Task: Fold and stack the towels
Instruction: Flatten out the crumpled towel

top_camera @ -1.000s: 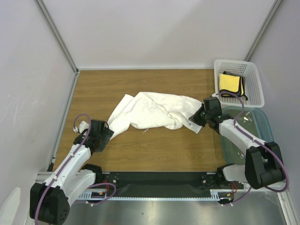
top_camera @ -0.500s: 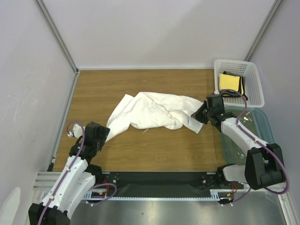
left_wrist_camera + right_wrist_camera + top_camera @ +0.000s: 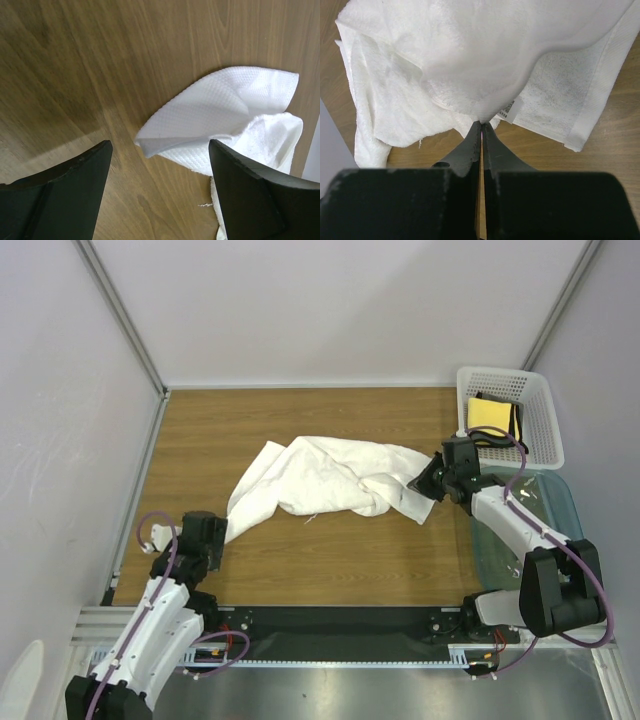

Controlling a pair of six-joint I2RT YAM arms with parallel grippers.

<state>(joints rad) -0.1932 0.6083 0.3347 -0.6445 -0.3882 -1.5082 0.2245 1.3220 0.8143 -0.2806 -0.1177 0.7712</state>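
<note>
White towel [image 3: 330, 476] edge pinched by right pincer [image 3: 481, 124]; left pincer [image 3: 160, 145] agape.

Open passage over bare table [image 3: 225, 425] left and near; white towel [image 3: 330, 475] sprawls centre; basket [image 3: 546, 420] blocks far-right corner.

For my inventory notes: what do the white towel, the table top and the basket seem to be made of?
White towel: soft, matte cloth, likely cotton; fuzzy pile and a flat woven hem show. Table top: wood or wood-look laminate, smooth; brown grain lines. Basket: probably white plastic; stiff walls with a grid of holes.
</note>
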